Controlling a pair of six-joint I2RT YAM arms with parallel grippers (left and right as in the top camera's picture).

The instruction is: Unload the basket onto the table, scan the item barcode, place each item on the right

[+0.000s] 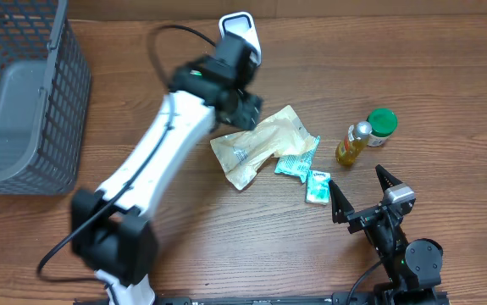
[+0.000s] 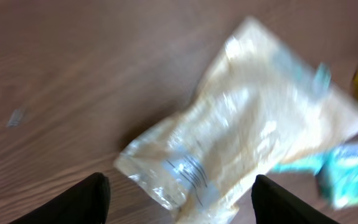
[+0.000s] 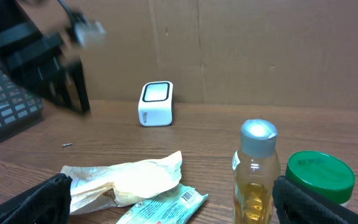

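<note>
The pale plastic bag [image 1: 260,146] lies flat at the centre of the overhead frame, its barcode [image 2: 188,171] facing up. The left gripper [image 1: 245,110] hangs over its upper-left edge, jaws spread, holding nothing. The right gripper [image 1: 362,193], lower right, gapes empty. The white scanner [image 1: 240,34] stands top centre

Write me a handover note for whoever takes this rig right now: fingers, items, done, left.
Left gripper: fingers open, hovering over the clear bag, not gripping it.
Right gripper: open, empty, near the bottle.
Scanner stands at the back. The bag, teal packets, bottle and green-lidded jar are mid-table, and the basket is far left.
Done: left arm is positioned over the bag; nothing lifted.
Left: grasp the bag and show its barcode to the scanner.
</note>
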